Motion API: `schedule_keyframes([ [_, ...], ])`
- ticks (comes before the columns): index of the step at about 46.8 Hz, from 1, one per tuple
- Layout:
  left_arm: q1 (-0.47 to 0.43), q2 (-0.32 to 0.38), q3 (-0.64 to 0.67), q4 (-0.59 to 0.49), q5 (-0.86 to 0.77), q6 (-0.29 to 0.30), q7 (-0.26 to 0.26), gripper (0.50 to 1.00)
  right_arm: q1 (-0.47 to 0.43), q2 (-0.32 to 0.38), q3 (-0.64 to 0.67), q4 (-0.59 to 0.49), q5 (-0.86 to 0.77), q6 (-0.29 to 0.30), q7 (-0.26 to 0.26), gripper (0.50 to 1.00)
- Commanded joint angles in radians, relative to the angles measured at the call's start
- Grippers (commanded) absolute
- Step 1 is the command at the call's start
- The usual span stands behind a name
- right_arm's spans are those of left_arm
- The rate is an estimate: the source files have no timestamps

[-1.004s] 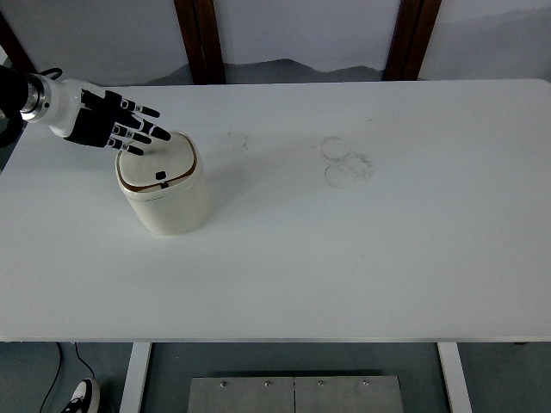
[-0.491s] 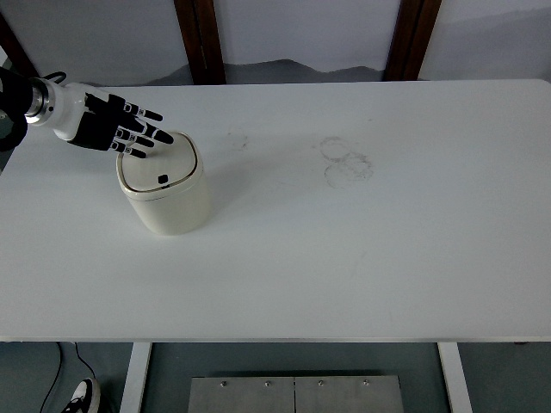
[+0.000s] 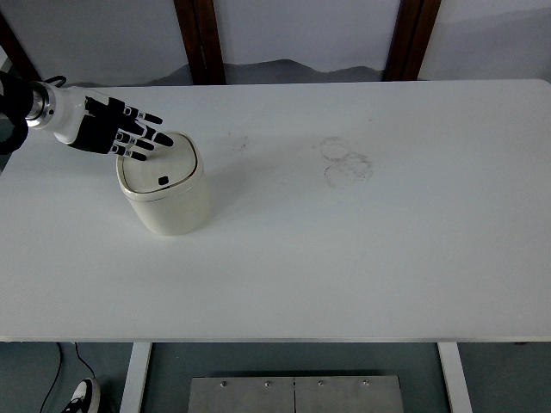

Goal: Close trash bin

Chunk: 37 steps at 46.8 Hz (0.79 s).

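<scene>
- Head view was taken from high on the robot's side, and the left hand (image 3: 116,131) was seen reaching in from the left edge, over the far left part of the white desk (image 3: 362,258).
- The hand was seen released: its fingers (image 3: 148,136) were stretched out and a little spread, nothing being grasped.
- The trash bin (image 3: 165,189), cream-coloured and rounded, was found directly below and just ahead of the fingertips, upright on the desk.
- Its lid (image 3: 159,165) was seen lying down on the rim, with a thin dark seam around it and a small dark catch towards the near side; whether it had fully latched could not be told.
- The fingertips were placed over the far left edge of the lid; whether they touched it or hung just above it could not be told from this angle.
- The relation that mattered was judged to be this: the lid lay under the fingers and towards the right and near side of the palm, so any press would have to be aimed downward, across the lid's middle.
- The task was judged to be at or near its end, a final push down being perhaps all that was called for.
- The right hand was not seen at all, so the left was the nearer one.
- Faint ring marks (image 3: 344,162) were noticed on the desk well to the right of the hand, apart from the bin.
</scene>
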Motion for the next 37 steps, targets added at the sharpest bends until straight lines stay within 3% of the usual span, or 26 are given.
schedule_keyframes([
  [1,0.000,0.000,0.001,0.000,0.000,0.000,0.001,1.000,-0.001,0.000,0.001,0.000,0.000,0.001,0.000,0.995],
  [18,-0.011,0.000,-0.001,0.002,-0.003,0.005,0.001,1.000,-0.001,0.000,0.001,0.000,0.002,0.000,0.000,0.995],
  [37,-0.023,-0.052,-0.004,0.010,-0.004,0.009,-0.001,1.000,-0.001,0.000,0.001,0.000,0.003,0.000,0.001,0.995],
])
